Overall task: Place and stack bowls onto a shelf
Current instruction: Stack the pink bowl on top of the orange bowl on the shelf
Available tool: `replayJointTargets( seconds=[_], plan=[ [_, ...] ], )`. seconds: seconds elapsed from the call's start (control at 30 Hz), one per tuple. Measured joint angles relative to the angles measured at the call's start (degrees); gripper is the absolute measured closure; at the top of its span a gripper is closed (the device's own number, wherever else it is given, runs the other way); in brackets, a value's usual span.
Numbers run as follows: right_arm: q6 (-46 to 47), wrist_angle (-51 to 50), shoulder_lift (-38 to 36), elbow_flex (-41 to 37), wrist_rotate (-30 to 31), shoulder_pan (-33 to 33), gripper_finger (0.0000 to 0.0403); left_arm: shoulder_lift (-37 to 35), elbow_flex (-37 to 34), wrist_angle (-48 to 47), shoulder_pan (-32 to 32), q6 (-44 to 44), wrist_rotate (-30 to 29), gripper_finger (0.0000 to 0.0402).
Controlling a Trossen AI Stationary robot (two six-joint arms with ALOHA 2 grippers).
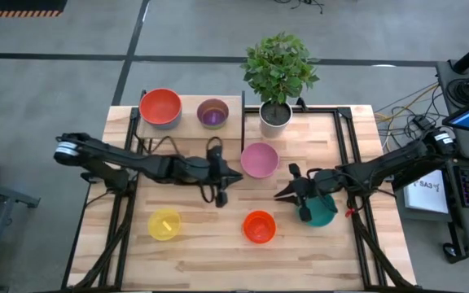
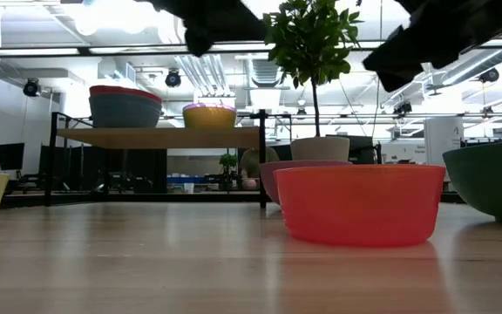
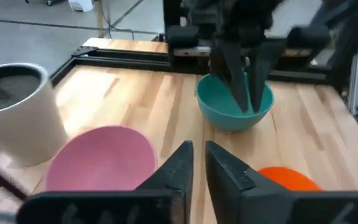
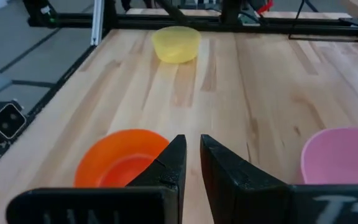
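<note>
On the shelf (image 1: 187,122) at the far left, a red bowl (image 1: 160,107) sits nested in a blue-grey one, and a purple bowl (image 1: 212,113) stands beside it. Pink (image 1: 259,159), teal (image 1: 320,211), orange (image 1: 259,226) and yellow (image 1: 164,224) bowls rest on their bases on the table. My left gripper (image 3: 198,163) hovers shut just left of the pink bowl (image 3: 101,158). My right gripper (image 4: 193,157) hovers shut between the teal and orange bowls (image 4: 122,158), left of the teal bowl's rim. Neither holds anything.
A white pot (image 1: 275,115) with a green plant stands on the far side, right of the shelf's black divider (image 1: 243,122) and close behind the pink bowl. Black frame rails (image 1: 344,142) run along the table's sides. Bare wood lies between the yellow and orange bowls.
</note>
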Motion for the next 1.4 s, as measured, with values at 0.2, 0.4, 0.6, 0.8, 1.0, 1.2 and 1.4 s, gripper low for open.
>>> replayJointTargets(
  seconds=[0.2, 0.4, 0.6, 0.8, 1.0, 1.2, 1.4],
  plan=[
    [0.3, -0.1, -4.2, -1.5, -0.1, 1.7, 0.0365, 8.4, 6.6, -5.6, 0.0, 2.5, 1.0, 0.031],
    [0.3, -0.5, -8.4, -3.0, -0.1, 3.7, 0.0365, 17.9, 14.7, -10.5, 0.1, 9.0, -4.1, 0.0237],
    [0.7, -0.9, -10.6, -3.3, 0.1, 4.4, 0.0365, 25.7, 19.2, -13.4, 1.3, 14.1, -6.5, 0.021],
    [1.1, -2.0, -11.3, -3.7, 0.1, 4.7, 0.0365, 31.0, 21.0, -12.4, 3.9, 14.4, -6.7, 0.0216],
    [1.1, -1.8, -10.8, -3.7, 0.2, 4.6, 0.0365, 34.2, 21.1, -12.3, 5.5, 14.4, -6.7, 0.0229],
    [1.0, -1.9, -10.6, -3.7, 1.1, 4.6, 0.0365, 35.6, 21.0, -12.0, 5.7, 14.4, -6.6, 0.0251],
    [0.8, -1.8, -10.3, -3.7, 1.6, 4.6, 0.0365, 35.6, 21.1, -12.4, 5.7, 14.1, -6.6, 0.0316]
  ],
)
